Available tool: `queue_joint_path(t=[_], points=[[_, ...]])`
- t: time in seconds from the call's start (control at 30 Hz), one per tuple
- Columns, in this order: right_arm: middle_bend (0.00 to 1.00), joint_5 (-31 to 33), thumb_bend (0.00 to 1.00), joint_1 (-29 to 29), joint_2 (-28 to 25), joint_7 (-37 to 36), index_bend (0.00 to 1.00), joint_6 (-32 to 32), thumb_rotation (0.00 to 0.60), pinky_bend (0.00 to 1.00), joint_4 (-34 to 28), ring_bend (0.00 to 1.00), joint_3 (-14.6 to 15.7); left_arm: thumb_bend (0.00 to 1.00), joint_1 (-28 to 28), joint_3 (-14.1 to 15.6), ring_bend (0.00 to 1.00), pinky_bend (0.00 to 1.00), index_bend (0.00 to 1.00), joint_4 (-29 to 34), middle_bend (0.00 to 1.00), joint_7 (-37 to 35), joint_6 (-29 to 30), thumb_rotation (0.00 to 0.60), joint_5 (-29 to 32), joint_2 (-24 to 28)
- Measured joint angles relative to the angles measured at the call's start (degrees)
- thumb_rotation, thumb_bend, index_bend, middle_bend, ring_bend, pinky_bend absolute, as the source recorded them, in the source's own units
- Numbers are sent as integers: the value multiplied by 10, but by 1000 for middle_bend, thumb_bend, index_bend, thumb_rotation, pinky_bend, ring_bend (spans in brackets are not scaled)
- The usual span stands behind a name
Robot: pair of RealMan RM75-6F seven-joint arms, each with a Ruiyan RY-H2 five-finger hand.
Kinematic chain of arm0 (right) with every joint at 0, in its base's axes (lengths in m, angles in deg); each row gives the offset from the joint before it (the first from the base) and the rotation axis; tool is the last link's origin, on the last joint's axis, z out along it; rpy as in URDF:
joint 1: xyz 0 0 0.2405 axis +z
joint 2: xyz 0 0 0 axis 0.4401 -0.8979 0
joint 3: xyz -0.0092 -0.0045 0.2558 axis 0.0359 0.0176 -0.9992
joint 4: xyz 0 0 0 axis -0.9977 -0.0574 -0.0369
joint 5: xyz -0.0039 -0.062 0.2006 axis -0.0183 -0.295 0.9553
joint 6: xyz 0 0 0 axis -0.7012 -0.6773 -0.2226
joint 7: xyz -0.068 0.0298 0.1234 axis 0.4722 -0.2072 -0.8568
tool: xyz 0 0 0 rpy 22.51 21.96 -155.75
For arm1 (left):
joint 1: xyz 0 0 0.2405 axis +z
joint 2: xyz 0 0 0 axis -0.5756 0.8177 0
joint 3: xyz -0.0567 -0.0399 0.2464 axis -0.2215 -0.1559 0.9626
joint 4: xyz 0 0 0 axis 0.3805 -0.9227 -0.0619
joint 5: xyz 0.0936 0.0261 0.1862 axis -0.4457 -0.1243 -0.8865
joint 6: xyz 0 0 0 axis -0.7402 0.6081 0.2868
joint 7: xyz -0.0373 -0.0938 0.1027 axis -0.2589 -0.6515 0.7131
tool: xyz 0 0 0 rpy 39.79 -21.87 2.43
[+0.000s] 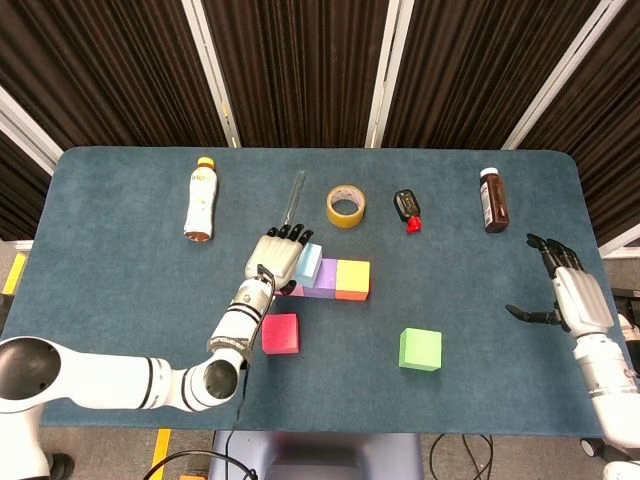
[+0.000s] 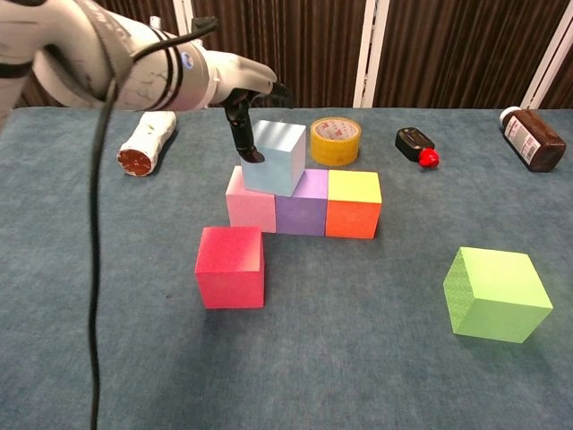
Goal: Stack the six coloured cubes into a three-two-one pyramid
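The light blue cube (image 2: 274, 158) is seen resting on the bottom row, straddling the seam between the pink cube (image 2: 251, 202) and the purple cube (image 2: 302, 204), slightly turned against them. The orange cube with a yellow top (image 2: 354, 205) closes that row on the right, all three touching side by side near the middle of the blue counter (image 1: 120, 280). The red cube (image 2: 231, 266) is set on the counter just in front of the pink one, apart from it. The green cube (image 2: 495, 293) lies well apart, to the front right.

The left robot hand (image 2: 240, 94) is held against the left side of the light blue cube; in the chest view dark fingers (image 2: 242, 134) are seen running down that face, and in the head view the hand (image 1: 277, 255) is seen with fingers extended beside the cube. The cube is not grasped, only touched. The right robot hand (image 1: 572, 292) is seen released over the counter's right edge, fingers spread, nothing in it.

Further back, a roll of yellow tape (image 1: 346, 205), a small black and red object (image 1: 407, 209), a brown bottle (image 1: 492, 200) and a lying bottle with an orange cap (image 1: 201, 199) are spread across the counter.
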Motion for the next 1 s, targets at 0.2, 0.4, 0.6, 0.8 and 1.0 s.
queue_joint_path(t=[0.2,0.4,0.6,0.8,1.0], points=[[224,-1,244,-3,0,-1,86,2,600,164,0,86,0,358,5,25,0,76,72,-20,0,-9,-50,600,-41,17],[225,2,244,-5,1,-1,86,2,600,163,0,85,-1,357,-4,34,0,75,120,-45,0,-24,-77,600,-53,13],[225,5,244,-5,3,1,86,1,600,164,2,85,-2,353,-12,42,0,75,194,-67,0,-38,-85,600,-61,2],[225,5,245,-6,3,2,86,1,600,164,0,86,-3,352,-11,38,0,75,319,-84,0,-69,-84,600,-69,-11],[225,2,244,-8,0,-1,86,4,600,164,-2,85,-5,348,-9,23,0,76,327,-71,2,-91,-73,600,-55,-5]])
